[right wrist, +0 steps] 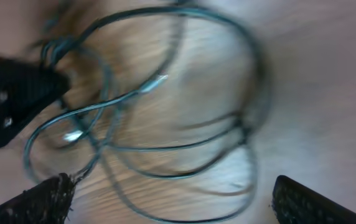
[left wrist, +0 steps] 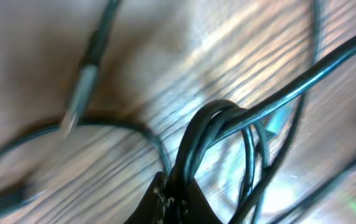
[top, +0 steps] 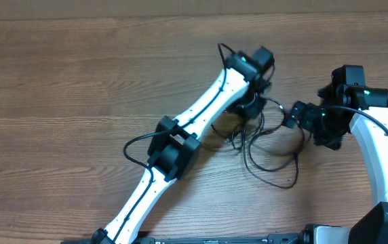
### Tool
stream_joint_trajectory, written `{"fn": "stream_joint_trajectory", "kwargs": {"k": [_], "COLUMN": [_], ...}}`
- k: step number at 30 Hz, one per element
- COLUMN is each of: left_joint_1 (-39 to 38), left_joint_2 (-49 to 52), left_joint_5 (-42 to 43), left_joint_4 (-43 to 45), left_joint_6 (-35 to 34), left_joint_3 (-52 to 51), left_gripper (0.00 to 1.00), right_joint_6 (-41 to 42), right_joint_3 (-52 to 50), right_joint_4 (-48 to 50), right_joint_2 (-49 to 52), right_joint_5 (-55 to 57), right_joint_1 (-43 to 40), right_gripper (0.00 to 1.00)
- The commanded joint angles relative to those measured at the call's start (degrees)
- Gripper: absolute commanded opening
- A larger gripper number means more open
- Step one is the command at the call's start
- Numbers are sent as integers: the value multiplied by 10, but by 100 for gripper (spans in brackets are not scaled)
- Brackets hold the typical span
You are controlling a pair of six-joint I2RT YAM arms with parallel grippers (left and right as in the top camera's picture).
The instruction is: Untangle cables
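You can read no text, label, brand, number or sign in any of the three views. Nothing legible stands on the cables (left wrist: 215,124), the white arms (top: 207,102) or the wooden table (top: 58,81). Both wrist views are too blurred for you to make out any small print.

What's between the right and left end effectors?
Only loose loops of the cables lying on the table; clearest in the right wrist view. The left end effector is shut on them.
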Motion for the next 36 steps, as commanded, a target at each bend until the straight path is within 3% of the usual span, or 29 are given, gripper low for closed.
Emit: {"fn": "stream_joint_trajectory", "kwargs": {"k": [1, 8, 16, 19, 21, 24, 28, 36], "left_joint_1": [25, 26, 25, 25, 25, 25, 25, 25], "left_joint_2": [-101, -205, -241, -241, -241, -241, -241, -241], "left_joint_5": [37, 58, 22, -40, -129, -225, -140, -57], "left_joint_4": [-14, -28, -40, -61, -77, -96, -88, -72], "left_joint_6": [-31, -33, -33, -32, -38, -90, -89, -89], "left_joint_3": [71, 81, 81, 81, 80, 80, 80, 80], "left_gripper": [4, 4, 4, 4, 4, 4, 4, 4], "right_joint_6": [-45, -45, -43, -43, -43, -43, -43, -43], "right_joint_3": [2, 2, 2, 2, 2, 2, 2, 2], "right_joint_4": [21, 86, 161, 165, 165, 169, 173, 175], "right_joint_2": [-1, -1, -1, -1, -1, -1, -1, -1], "right_joint_5": [-174, -311, -497, -505, -505, -505, -508, -507], "right_joint_1": [2, 9, 12, 12, 12, 12, 12, 12], "right_gripper": [100, 100, 100, 100, 100, 100, 100, 100]}}
